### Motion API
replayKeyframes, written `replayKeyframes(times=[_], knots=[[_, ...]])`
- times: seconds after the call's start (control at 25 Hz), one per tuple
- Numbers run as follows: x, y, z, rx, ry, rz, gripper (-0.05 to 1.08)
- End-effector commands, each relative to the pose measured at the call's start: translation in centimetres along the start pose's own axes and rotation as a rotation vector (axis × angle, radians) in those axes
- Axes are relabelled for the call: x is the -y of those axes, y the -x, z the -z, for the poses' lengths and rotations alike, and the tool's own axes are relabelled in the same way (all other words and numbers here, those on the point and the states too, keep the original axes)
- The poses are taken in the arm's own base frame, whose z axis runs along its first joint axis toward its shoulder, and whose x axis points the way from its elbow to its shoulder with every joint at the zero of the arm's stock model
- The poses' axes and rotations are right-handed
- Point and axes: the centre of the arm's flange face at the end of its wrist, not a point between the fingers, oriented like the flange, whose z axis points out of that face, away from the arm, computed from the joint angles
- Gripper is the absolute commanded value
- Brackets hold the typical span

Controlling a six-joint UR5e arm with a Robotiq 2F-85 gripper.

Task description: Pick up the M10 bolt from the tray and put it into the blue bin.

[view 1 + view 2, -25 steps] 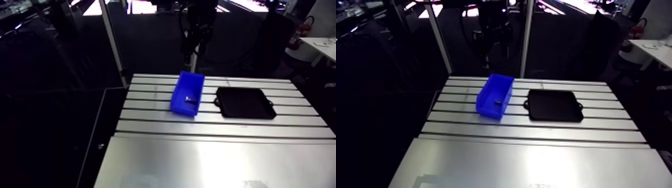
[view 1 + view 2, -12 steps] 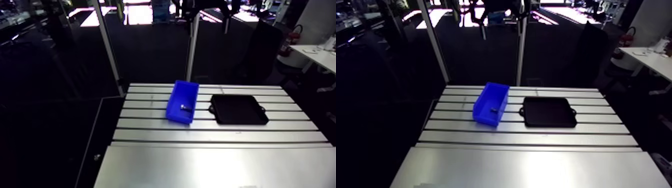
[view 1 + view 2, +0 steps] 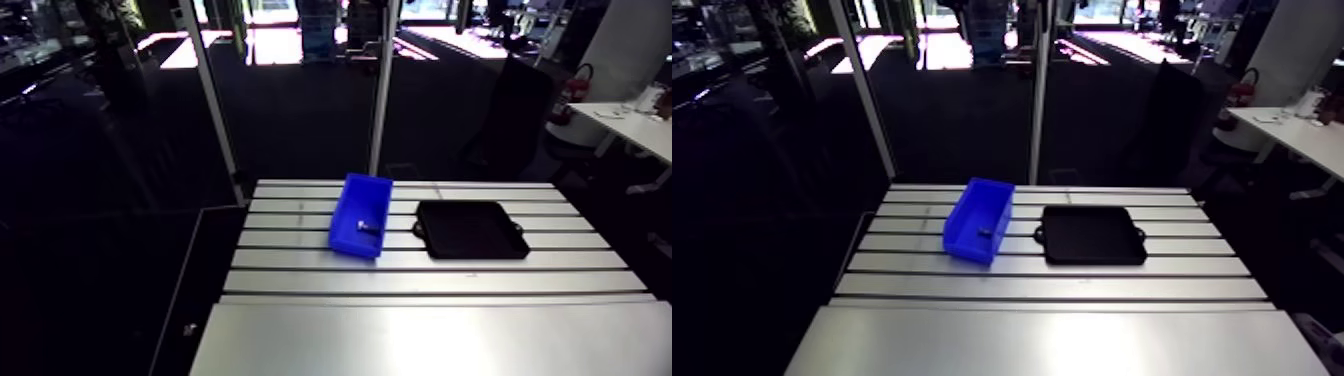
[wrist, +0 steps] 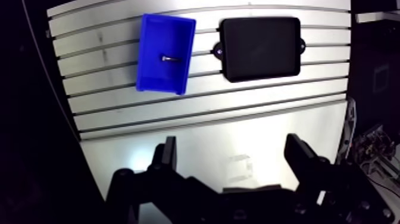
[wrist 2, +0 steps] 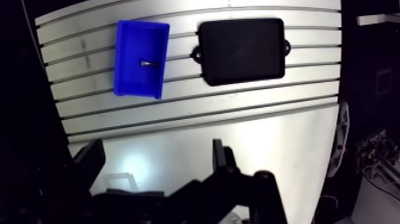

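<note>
Although it is small in both views, the M10 bolt (image 4: 170, 58) can be read as lying flat on the floor of the blue bin (image 4: 156, 80), about midway along the bin's length and slightly toward the wall that faces the tray. Its long axis runs across the bin's short width, parallel with the slots of the aluminium table (image 4: 208, 101). The shank points toward the tray, and what looks like the thicker head end points away from it, though the head is too small to be sure of. The bin stands upright with its own long axis across the slots, so bolt and bin lie crosswise to each other, and the bolt is the 1 thing seen inside it. Just beside the bin, apart from it by a narrow strip of table, sits the black tray (image 4: 260, 47). It is a shallow rectangle with its longer side along the slots and 2 small lugs on its shorter sides, 1 of them facing the bin; its flat dark floor is in full view. In the wrist view the gripper (image 4: 232, 146) hangs high over the smooth plate part of the table, well apart from both containers. Its 2 fingers (image 4: 168, 156) are spread wide and released, with only bare table showing in the gap between them.
</note>
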Motion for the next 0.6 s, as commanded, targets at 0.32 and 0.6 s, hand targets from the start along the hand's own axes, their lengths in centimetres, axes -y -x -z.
replayKeyframes(times=[0.32,0.6], knots=[[-0.40,1.57,0.52,0.005,-0.002,-0.008,0.02],[-0.33,1.56,1.42,-0.013,-0.011,-0.004,0.02]])
